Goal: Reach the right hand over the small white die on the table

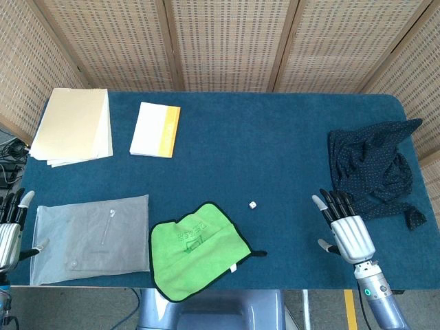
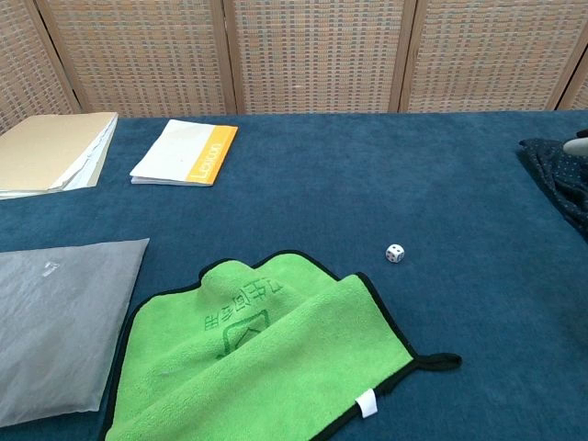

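Note:
A small white die [image 1: 253,205] [image 2: 395,253] lies on the blue table [image 1: 275,151] just right of a green cloth [image 1: 201,248] [image 2: 262,354]. My right hand [image 1: 345,229] hovers near the table's front right, well to the right of the die, fingers straight and spread, holding nothing. At the far left edge my left hand [image 1: 11,230] shows beside a grey bag, fingers extended and empty. The chest view shows only a fingertip-like tip [image 2: 577,144] at its right edge, too little to identify.
A dark dotted cloth [image 1: 375,168] [image 2: 560,179] is bunched at the right. A grey plastic bag [image 1: 91,238] [image 2: 55,317] lies front left. A white and orange booklet [image 1: 155,129] [image 2: 184,152] and a beige folder [image 1: 72,126] [image 2: 50,152] sit at the back left. Wicker screens stand behind.

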